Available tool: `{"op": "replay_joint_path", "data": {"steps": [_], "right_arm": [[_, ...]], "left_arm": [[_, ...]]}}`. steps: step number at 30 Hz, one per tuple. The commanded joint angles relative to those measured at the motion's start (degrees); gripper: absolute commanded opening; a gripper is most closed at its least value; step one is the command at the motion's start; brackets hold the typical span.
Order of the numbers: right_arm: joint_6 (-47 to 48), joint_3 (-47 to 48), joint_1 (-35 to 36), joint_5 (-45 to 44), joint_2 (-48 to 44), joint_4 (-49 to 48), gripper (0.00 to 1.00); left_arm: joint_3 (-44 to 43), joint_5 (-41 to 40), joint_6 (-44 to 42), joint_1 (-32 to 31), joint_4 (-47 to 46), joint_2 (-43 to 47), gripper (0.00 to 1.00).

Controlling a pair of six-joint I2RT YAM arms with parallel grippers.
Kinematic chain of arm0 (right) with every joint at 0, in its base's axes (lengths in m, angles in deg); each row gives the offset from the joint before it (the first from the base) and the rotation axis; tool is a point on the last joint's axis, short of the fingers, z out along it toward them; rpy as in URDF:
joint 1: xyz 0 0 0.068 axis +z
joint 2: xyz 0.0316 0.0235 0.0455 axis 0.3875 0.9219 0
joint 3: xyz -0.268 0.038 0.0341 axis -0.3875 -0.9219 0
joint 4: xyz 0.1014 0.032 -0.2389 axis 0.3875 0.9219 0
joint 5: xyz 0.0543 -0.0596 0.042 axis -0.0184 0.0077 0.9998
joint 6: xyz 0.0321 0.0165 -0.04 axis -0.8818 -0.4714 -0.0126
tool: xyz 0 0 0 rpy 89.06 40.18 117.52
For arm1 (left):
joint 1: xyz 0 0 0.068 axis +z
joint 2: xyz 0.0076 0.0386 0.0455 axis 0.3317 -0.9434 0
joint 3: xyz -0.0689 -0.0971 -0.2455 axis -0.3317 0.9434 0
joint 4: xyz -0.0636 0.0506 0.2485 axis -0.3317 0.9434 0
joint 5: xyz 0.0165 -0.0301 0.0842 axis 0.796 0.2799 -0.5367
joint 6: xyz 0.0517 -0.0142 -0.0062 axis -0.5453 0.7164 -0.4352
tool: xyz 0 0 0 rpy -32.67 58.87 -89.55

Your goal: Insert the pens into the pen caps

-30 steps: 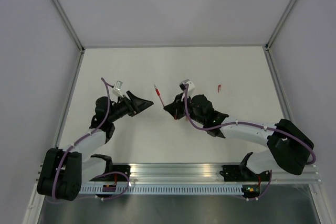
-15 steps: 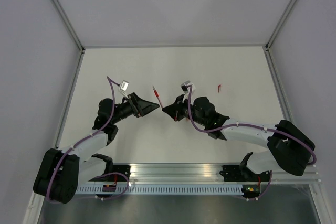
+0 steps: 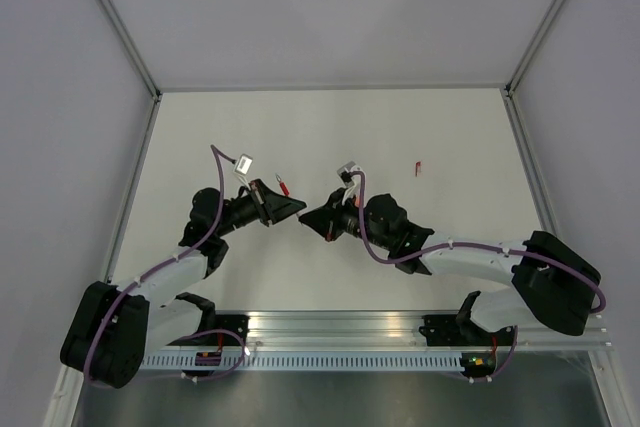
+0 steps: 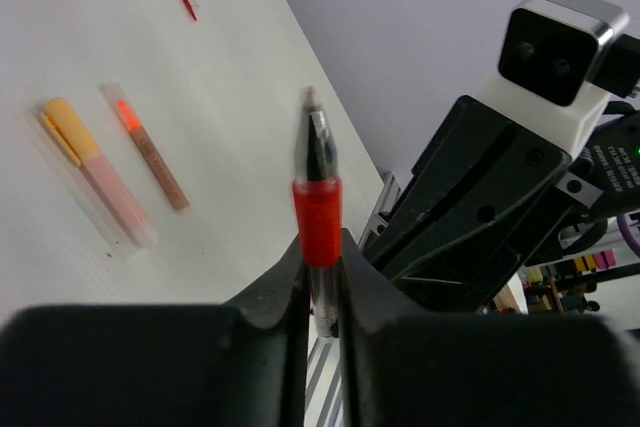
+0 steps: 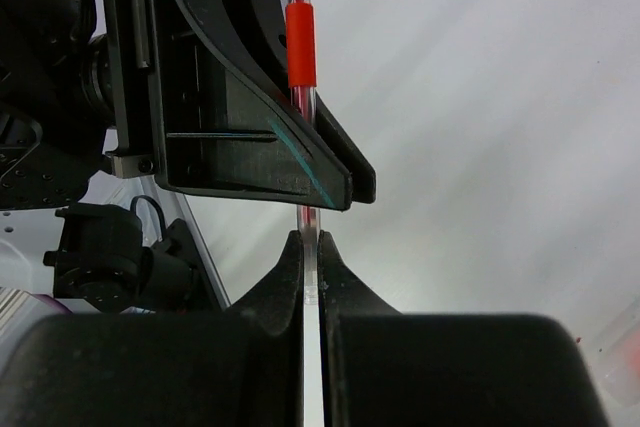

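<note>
The pen (image 4: 317,217) tip is blurred, its lower barrel hidden by the left tool (image 4: 320,252). A far red speck (image 3: 418,168) is unreadably small.

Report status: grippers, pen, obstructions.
Left gripper, right gripper both shut on clear plastic pen with red grip, held off table. Tip bare, uncapped. Nothing blocking.

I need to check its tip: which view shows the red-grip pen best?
Left wrist: the pen stands close and centred, tip and red grip both visible. Right wrist shows it smaller, running off the top edge. Top external shows only a red speck.
</note>
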Motion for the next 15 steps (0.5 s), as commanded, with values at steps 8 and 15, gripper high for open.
{"op": "replay_joint_path", "data": {"steps": [8, 15], "right_arm": [[2.02, 1.82, 0.74, 3.70, -1.04, -2.83, 0.43], [8.71, 0.95, 0.66, -0.68, -12.71, 7.11, 0.54]], "left_arm": [[-2.98, 0.64, -3.15, -0.73, 1.35, 1.35, 0.02], [-7.73, 7.31, -9.39, -1.78, 8.22, 0.91, 0.02]]}}
